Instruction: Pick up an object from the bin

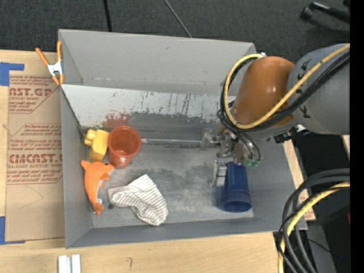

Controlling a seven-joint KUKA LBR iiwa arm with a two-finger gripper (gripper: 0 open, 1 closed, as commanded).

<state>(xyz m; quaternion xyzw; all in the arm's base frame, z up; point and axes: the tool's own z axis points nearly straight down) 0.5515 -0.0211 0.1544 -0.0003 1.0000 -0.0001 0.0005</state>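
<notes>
One gripper (222,173) low at right of grey bin (170,67), just beside upper end of blue cup (235,190) near front wall (how far open: cannot tell), one orange cup (124,144), one yellow toy (98,142), one orange fish-shaped toy (92,182), one striped cloth (140,198), all at left.

1 cam, overhead w/ slight tilt; whole bin (159,61) in frame, arm (324,90) at right.

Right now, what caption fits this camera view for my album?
Robot gripper beside a blue cup on the bin's right; orange cup, orange toy and striped cloth lie left.
</notes>
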